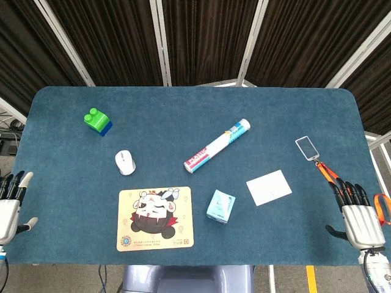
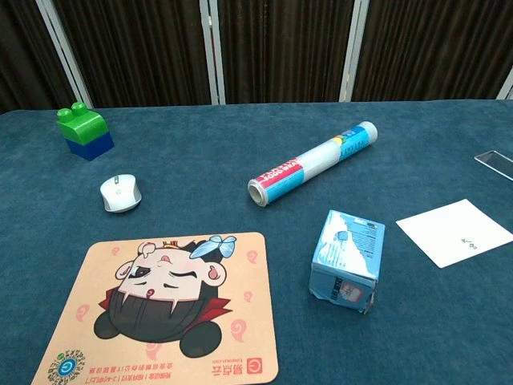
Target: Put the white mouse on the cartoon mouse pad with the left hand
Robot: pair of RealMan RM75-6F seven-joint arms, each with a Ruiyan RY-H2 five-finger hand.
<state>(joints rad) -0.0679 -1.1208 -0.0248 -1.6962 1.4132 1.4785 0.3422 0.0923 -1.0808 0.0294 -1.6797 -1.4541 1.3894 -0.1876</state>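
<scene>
The white mouse lies on the blue table just beyond the top left corner of the cartoon mouse pad, which sits near the front edge. My left hand hovers at the table's left edge, fingers apart and holding nothing, well left of the mouse. At the right edge my right hand is likewise spread and empty. Neither hand shows in the chest view.
A green and blue block stands behind the mouse. A rolled tube, a light blue box, a white card and a badge with an orange lanyard lie to the right.
</scene>
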